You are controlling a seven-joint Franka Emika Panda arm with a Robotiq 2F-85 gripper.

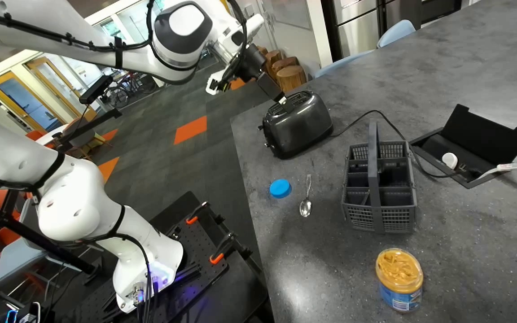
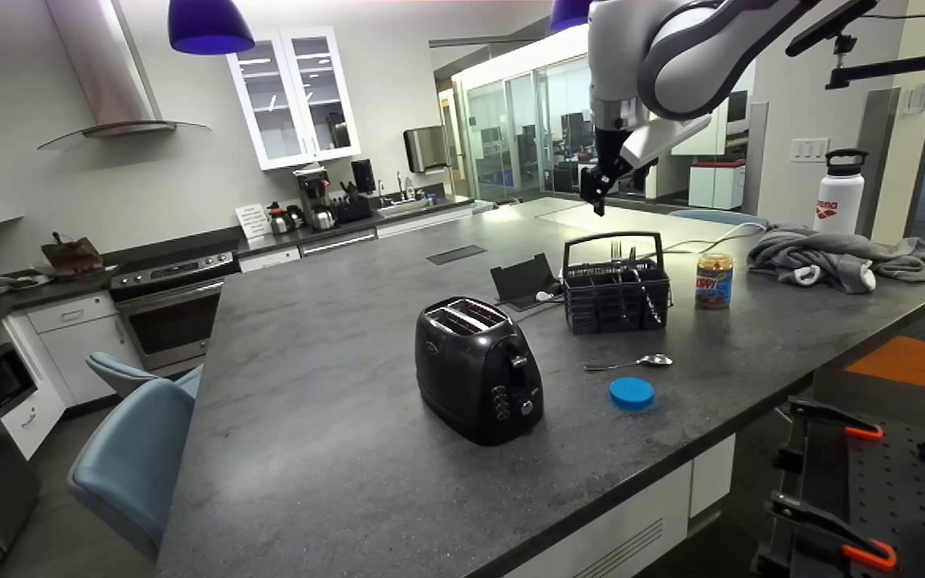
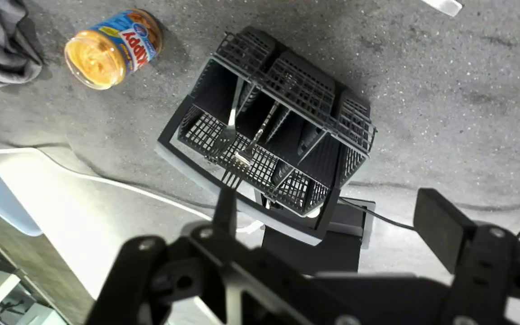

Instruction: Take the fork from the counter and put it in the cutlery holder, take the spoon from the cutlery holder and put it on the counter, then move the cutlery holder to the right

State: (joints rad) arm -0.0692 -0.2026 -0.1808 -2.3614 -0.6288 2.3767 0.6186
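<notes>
The black cutlery holder [image 1: 377, 217] stands upright on the dark grey counter [image 1: 474, 251], its handle up; it also shows in an exterior view [image 2: 615, 309] and the wrist view [image 3: 296, 90]. Two silver forks stand in its compartments, tines up: one fork [image 3: 231, 119] and a patterned fork [image 3: 264, 124]; I cannot tell which is the task's fork. The spoon [image 1: 305, 207] lies on the counter beside the holder, also in an exterior view [image 2: 655, 360]. My gripper [image 3: 327, 203] is open and empty, above the counter and apart from the holder; it also shows in an exterior view [image 2: 593, 194].
A black toaster [image 1: 299, 128] and a blue lid [image 1: 280, 188] stand near the spoon. A peanut butter jar [image 1: 400, 282] is beside the holder. An open black case [image 2: 524, 281] with cables lies behind it. A grey cloth [image 2: 840, 257] and white bottle [image 2: 838, 197] are farther off.
</notes>
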